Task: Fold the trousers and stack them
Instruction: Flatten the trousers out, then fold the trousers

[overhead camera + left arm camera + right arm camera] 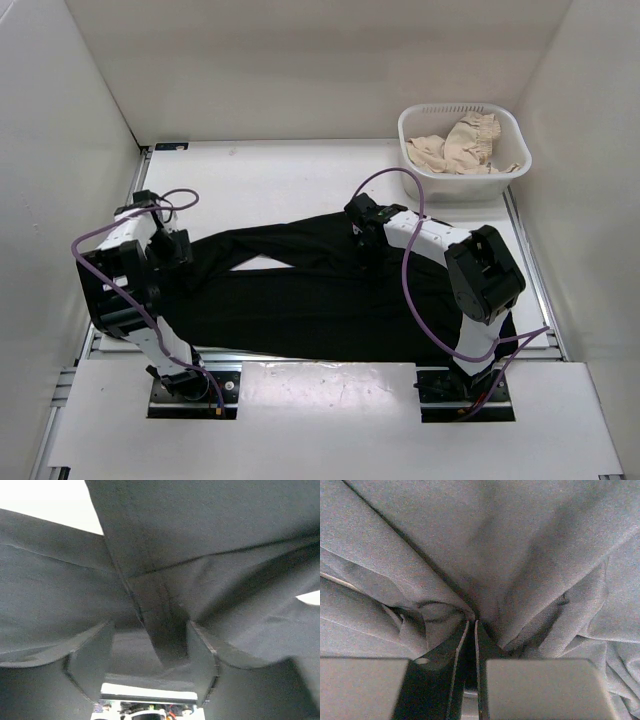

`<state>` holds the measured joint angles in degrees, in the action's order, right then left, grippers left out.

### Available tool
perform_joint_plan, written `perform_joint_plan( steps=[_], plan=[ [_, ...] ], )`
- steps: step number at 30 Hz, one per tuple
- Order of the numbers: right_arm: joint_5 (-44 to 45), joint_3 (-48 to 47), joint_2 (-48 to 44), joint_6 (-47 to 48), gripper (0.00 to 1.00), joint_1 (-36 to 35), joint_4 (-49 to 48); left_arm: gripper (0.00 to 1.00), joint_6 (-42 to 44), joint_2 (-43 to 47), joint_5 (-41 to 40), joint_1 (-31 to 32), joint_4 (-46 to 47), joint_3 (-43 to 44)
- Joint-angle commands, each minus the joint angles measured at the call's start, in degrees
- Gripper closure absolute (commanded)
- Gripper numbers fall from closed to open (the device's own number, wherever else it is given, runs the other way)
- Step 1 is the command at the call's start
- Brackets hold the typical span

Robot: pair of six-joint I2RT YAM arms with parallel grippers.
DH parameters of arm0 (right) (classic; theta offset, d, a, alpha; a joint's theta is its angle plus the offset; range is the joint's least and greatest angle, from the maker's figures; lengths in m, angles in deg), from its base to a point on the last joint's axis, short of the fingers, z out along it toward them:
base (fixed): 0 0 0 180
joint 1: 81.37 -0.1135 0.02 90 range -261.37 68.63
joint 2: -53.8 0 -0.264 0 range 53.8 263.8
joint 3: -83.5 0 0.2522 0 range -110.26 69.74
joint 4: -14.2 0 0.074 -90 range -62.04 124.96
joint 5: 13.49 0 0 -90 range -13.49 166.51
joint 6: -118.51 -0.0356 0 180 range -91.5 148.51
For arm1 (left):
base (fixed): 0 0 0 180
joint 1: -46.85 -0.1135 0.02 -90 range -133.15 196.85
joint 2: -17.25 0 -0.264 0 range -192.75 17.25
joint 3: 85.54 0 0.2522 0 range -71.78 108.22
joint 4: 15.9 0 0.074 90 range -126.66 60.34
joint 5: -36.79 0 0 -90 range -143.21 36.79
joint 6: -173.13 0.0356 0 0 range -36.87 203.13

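Note:
The black trousers (pixel 330 290) lie spread across the middle of the table, legs running left and right. My left gripper (pixel 178 250) sits low over their left end. In the left wrist view its jaws (pixel 150 625) stand open, and a raised fold of the trousers (pixel 200 530) lies loose between the fingers (pixel 87 660). My right gripper (pixel 362 238) is down on the trousers near the centre. Seen from the right wrist, it (pixel 471 621) is shut on a pinch of the trousers (pixel 510 545), with creases fanning out from the tips.
A white basket (pixel 415 130) holding a beige cloth (pixel 460 145) stands at the back right corner. White walls close in the table on the left, back and right. A white board (pixel 330 400) covers the near edge between the arm bases.

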<state>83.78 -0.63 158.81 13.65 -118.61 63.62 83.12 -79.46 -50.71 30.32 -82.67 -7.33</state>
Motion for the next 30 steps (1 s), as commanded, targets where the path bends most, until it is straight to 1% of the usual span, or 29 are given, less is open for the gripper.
perform_joint_plan(
  steps=[1, 4, 7, 10, 12, 14, 16, 19, 21, 23, 27, 30],
  plan=[
    [-1.0, 0.3, -1.7, -0.5, 0.87, 0.0, -0.9, 0.27, 0.0, 0.9, -3.8, 0.1, 4.8, 0.2],
    [-1.0, 0.3, -2.3, -1.1, 0.87, 0.0, -0.9, 0.27, 0.0, 0.1, -4.4, 0.7, 5.6, 2.7],
    [0.2, 1.5, -3.0, -1.1, 0.87, 0.0, -0.9, 0.27, 0.0, 3.1, -5.0, 3.9, 5.6, 0.9],
    [0.7, 2.0, -3.5, -1.6, 0.87, 0.0, -0.9, 0.25, 0.0, 4.4, -5.1, 4.4, 5.6, 1.6],
    [0.7, 2.0, -3.5, -1.6, 0.87, 0.0, -0.9, 0.25, 0.0, 4.4, -2.4, 3.5, 5.0, 5.4],
    [0.7, 2.0, -3.5, -1.6, 0.87, 0.0, -0.9, 0.25, 0.0, 4.4, 3.2, 1.7, 3.7, 9.6],
    [1.3, 2.0, -3.5, -1.6, 0.87, 0.0, -0.9, 0.25, 0.0, 4.4, 5.7, 0.3, 3.7, 11.5],
    [1.8, 2.5, -3.5, -1.6, 0.87, 0.0, -0.9, 0.25, 0.0, 1.6, 2.4, -0.3, 5.1, 12.6],
    [1.8, 2.5, -4.0, -2.2, 0.87, 0.0, -0.9, 0.25, 0.0, -2.8, -0.6, -0.3, 5.1, 13.3],
    [1.8, 0.8, -4.0, -2.2, 0.87, 0.7, -0.9, 0.24, 0.0, -7.1, -1.1, -0.3, 5.1, 14.3],
    [2.8, -2.1, -5.1, -2.8, 0.87, 1.7, 0.7, 0.21, 0.0, -12.9, -1.1, -0.3, 5.1, 17.8],
    [2.8, -2.8, -6.3, -2.8, 0.87, 2.4, 1.2, 0.2, 0.0, -16.8, -2.9, -0.3, 5.1, 18.9]
  ],
)
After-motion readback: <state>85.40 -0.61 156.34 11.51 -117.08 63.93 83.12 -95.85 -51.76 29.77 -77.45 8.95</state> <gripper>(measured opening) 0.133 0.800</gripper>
